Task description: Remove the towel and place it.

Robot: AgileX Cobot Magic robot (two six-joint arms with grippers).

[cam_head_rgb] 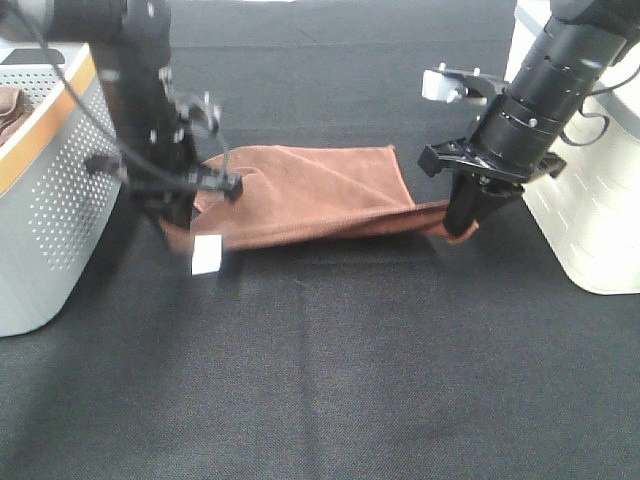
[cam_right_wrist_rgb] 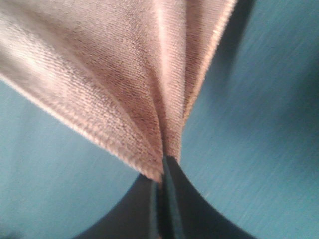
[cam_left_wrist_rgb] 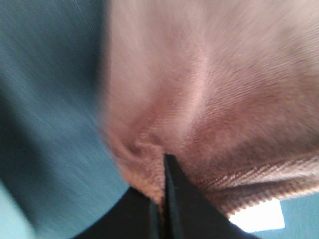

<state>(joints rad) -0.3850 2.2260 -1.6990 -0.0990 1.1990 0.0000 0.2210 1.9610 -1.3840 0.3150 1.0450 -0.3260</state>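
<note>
The reddish-brown towel (cam_head_rgb: 310,190) hangs stretched between my two grippers, a little above the black table, its far part still lying on the cloth. Its small white tag (cam_head_rgb: 206,256) dangles at the left corner. My left gripper (cam_head_rgb: 178,232) is shut on the towel's left corner; the left wrist view shows the pinched cloth (cam_left_wrist_rgb: 209,99) and the tag (cam_left_wrist_rgb: 259,216). My right gripper (cam_head_rgb: 462,228) is shut on the right corner; the right wrist view shows the gathered cloth (cam_right_wrist_rgb: 129,89) between the closed fingers (cam_right_wrist_rgb: 172,199).
A grey perforated basket with an orange band (cam_head_rgb: 50,200) stands at the left, with a brown cloth inside. A white bin (cam_head_rgb: 590,200) stands at the right. The black table cloth (cam_head_rgb: 320,380) stretches in front.
</note>
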